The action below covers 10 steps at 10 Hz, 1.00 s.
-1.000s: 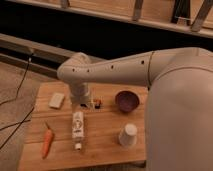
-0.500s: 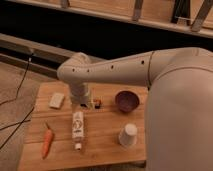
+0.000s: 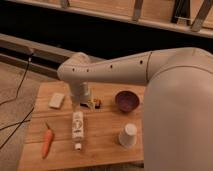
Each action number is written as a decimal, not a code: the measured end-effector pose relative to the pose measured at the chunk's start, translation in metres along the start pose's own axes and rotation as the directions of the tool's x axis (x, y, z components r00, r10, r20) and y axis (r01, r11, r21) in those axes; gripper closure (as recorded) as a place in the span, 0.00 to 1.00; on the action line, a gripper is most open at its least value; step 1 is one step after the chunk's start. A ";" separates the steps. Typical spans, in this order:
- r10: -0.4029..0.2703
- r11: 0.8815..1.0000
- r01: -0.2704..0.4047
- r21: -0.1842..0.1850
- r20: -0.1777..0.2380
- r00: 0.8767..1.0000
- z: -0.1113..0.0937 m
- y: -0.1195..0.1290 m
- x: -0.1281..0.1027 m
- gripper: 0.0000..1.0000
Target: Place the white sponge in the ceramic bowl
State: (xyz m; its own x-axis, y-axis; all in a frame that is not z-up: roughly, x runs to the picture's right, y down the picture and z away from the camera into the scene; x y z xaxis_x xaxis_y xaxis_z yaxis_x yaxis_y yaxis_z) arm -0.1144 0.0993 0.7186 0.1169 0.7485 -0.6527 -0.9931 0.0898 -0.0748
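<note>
The white sponge [image 3: 56, 100] lies flat at the far left of the wooden table [image 3: 102, 140]. The dark purple-maroon ceramic bowl [image 3: 126, 100] stands at the far right of the table, empty as far as I can see. My gripper [image 3: 93, 104] hangs below the arm's white wrist over the middle back of the table, between the sponge and the bowl, right of the sponge. Its fingers are mostly hidden by the wrist.
A long white labelled bottle [image 3: 77, 127] lies in the middle of the table. An orange carrot [image 3: 47, 142] lies at the front left. A white paper cup [image 3: 128, 135] stands upside down at the front right. Black cables [image 3: 20, 80] run along the floor at left.
</note>
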 end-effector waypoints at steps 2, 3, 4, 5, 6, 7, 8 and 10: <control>-0.050 0.999 0.050 0.017 0.022 0.998 0.008 0.023 -0.026 0.35; -0.062 0.998 0.061 0.017 0.034 0.998 0.011 0.034 -0.038 0.35; -0.075 0.997 0.074 0.011 0.042 0.996 0.015 0.051 -0.052 0.35; -0.087 0.996 0.087 -0.002 0.052 0.995 0.021 0.074 -0.069 0.35; -0.091 0.996 0.091 -0.013 0.055 0.994 0.026 0.087 -0.080 0.35; -0.093 0.995 0.095 -0.029 0.057 0.994 0.034 0.104 -0.094 0.35; -0.097 0.994 0.099 -0.047 0.055 0.994 0.042 0.119 -0.105 0.35; -0.120 0.989 0.123 -0.077 0.050 0.992 0.059 0.152 -0.124 0.35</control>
State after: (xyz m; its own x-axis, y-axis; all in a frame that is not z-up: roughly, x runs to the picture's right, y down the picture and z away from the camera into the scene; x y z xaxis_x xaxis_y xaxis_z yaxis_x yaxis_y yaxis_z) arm -0.2796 0.0591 0.8329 0.2348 0.7641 -0.6008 -0.9684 0.1302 -0.2128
